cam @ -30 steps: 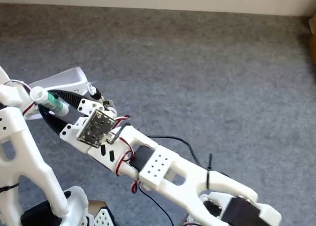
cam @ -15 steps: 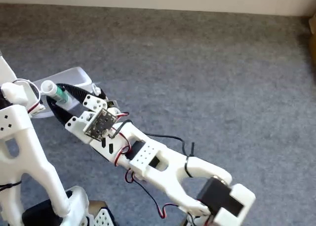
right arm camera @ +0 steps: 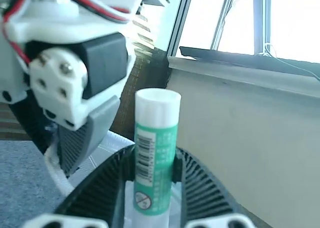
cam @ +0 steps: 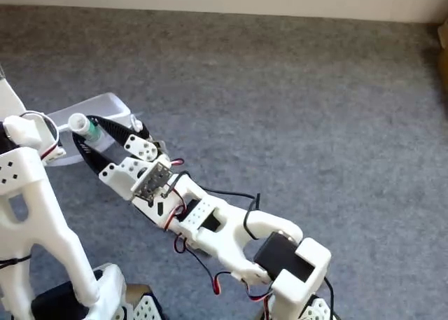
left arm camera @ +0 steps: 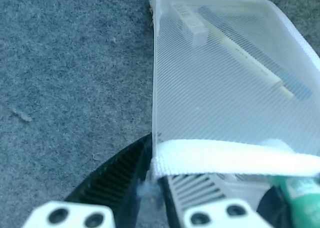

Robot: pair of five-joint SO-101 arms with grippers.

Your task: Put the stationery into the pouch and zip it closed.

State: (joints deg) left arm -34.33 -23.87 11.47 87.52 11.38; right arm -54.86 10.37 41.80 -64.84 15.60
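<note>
While my left gripper pinches one corner of the pouch at its white zip band, my right gripper is clamped on the green glue stick. I hold it just at the pouch's mouth, white cap outward. Through the pouch's mesh I see a pen and a small white block inside, near its closed end.
</note>
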